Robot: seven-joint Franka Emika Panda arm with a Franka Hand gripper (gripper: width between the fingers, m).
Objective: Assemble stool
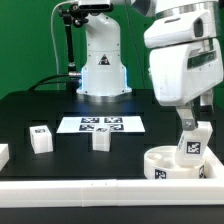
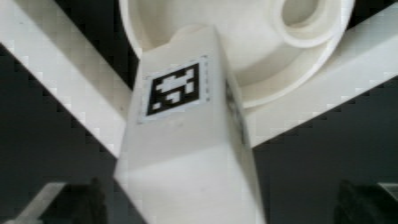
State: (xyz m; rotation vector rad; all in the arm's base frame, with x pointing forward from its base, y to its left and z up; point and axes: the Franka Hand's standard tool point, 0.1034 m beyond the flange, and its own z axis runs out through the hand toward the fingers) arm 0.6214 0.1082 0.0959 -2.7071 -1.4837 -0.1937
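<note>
- On the exterior view's left, two loose legs stand on the black tabletop (image 1: pixel 30 105): one tagged leg (image 1: pixel 40 139) and, nearer the middle, another leg (image 1: pixel 101 139).
- Behind them lies the marker board (image 1: pixel 102 125).
- On the exterior view's right, the round seat (image 1: pixel 160 163) rests against the white rail (image 1: pixel 100 192), a tagged upright leg (image 1: pixel 189 147) standing in it.
- The hand (image 1: pixel 190 124) hangs over that leg, fingers spread apart, not clamped.
</note>
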